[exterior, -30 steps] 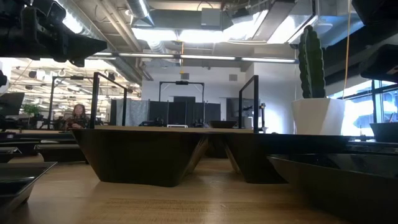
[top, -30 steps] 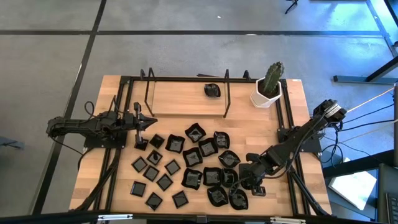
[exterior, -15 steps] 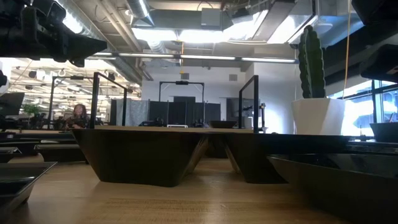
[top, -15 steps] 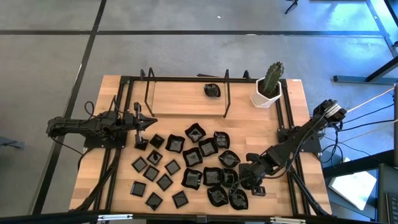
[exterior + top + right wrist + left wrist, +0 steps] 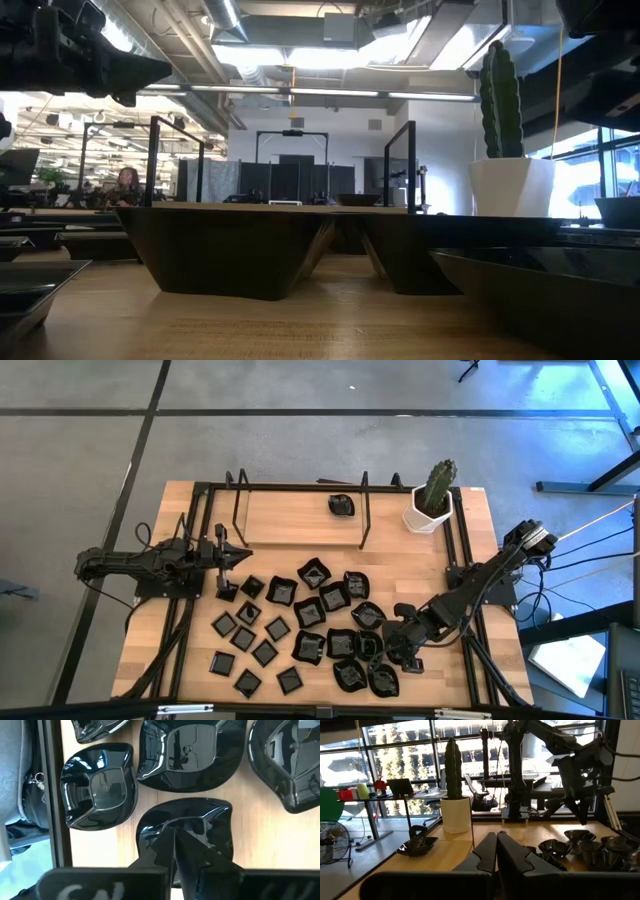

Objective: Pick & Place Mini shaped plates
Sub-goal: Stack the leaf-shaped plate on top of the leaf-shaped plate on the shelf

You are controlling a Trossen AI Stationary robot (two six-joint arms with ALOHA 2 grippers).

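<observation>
Since 1 s ago the right gripper [image 5: 397, 643] has crept slightly toward table centre, over the right end of the plate cluster; left arm looks unchanged. Right wrist view shows what the high view can't: right fingers [image 5: 192, 847] pressed together, tips over a wavy-edged plate [image 5: 186, 832], w/ four more wavy plates [image 5: 99, 786] [image 5: 192, 754] just beyond on the wood; whether the tips actually pinch that plate's rim, can't tell. Left gripper [image 5: 227, 556] sits by the left rail near the rack [image 5: 300, 510], clenched on nothing, fingers [image 5: 490, 856] closed per left wrist view. High view gives the layout: mini shaped plates [image 5: 300, 628] spread across the front half of the table [image 5: 190, 630], small flat squares on the left, bigger rimmed and wavy ones to the right; one plate [image 5: 341, 505] sits alone on the rack board, near the cactus pot [image 5: 431, 505]. Low view only shows plate sides [image 5: 230, 250] up close, cactus pot behind, and a person [image 5: 126, 185] far off in the room.
</observation>
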